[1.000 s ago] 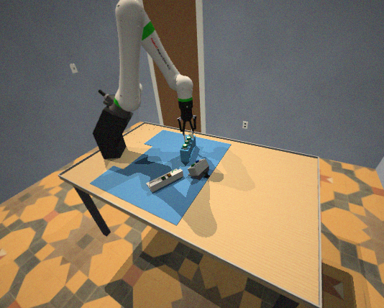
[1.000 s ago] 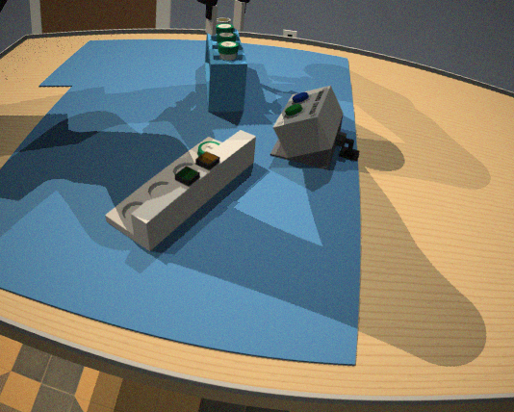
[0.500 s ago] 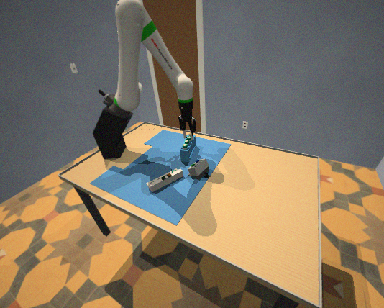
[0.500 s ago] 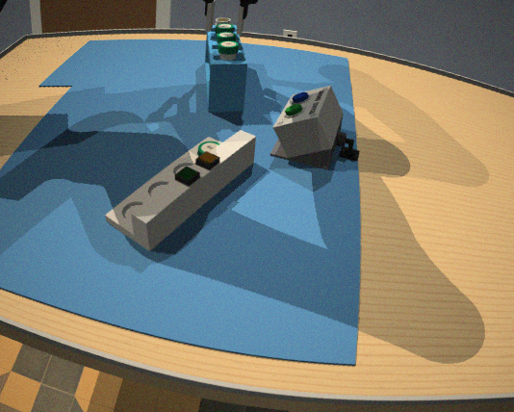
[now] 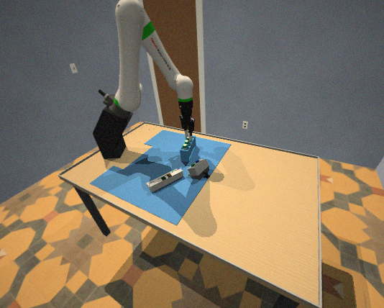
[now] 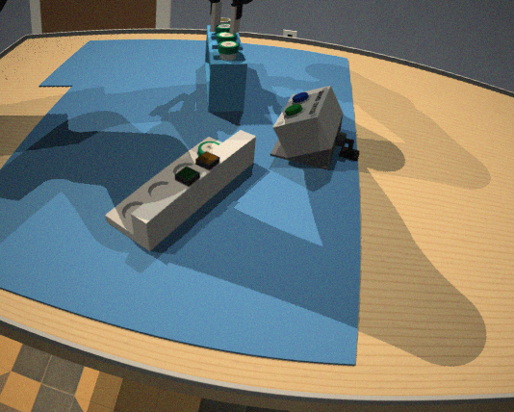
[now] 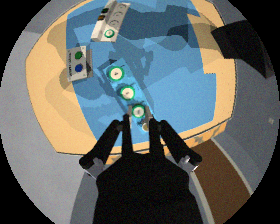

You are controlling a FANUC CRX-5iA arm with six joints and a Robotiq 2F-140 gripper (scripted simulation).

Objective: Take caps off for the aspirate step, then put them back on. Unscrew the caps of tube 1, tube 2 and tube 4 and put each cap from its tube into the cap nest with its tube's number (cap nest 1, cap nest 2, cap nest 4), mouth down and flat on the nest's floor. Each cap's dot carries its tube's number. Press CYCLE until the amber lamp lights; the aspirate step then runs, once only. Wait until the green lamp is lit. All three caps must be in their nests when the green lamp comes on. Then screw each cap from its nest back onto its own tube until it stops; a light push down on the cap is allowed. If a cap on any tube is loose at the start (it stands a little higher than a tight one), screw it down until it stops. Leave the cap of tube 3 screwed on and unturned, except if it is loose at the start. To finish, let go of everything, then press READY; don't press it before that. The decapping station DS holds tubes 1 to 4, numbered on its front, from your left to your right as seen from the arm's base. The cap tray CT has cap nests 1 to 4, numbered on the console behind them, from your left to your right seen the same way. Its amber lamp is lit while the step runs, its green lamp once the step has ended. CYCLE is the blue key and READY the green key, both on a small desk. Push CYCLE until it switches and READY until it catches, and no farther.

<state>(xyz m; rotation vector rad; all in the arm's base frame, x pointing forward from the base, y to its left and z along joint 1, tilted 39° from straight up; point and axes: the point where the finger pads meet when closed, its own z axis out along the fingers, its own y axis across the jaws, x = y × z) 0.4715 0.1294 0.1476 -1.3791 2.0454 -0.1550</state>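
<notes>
The blue decapping station (image 5: 187, 155) (image 6: 226, 82) stands on the blue mat (image 6: 241, 289). Three white, green-rimmed caps show on it in the exterior view. My gripper (image 5: 187, 137) (image 6: 224, 21) (image 7: 138, 110) points straight down over the station's far end and is shut on the farthest of those caps (image 6: 222, 27) (image 7: 139, 111). Two more caps (image 6: 225, 37) (image 6: 228, 46) sit on tubes nearer the camera. A pale tube top behind the held cap is mostly hidden. The white cap tray (image 5: 160, 183) (image 6: 192, 202) holds one cap (image 6: 208, 145) (image 7: 109, 32) in its end nest nearest the station.
The tray's console carries an amber lamp block (image 6: 208, 160) and a dark green one (image 6: 187, 175). The small grey desk (image 5: 198, 168) (image 6: 313, 125) beside the tray carries the blue key (image 6: 299, 96) (image 7: 78, 67) and the green key (image 6: 293, 110) (image 7: 78, 53). The arm's black pedestal (image 5: 109, 138) stands at the middle of the table's short edge.
</notes>
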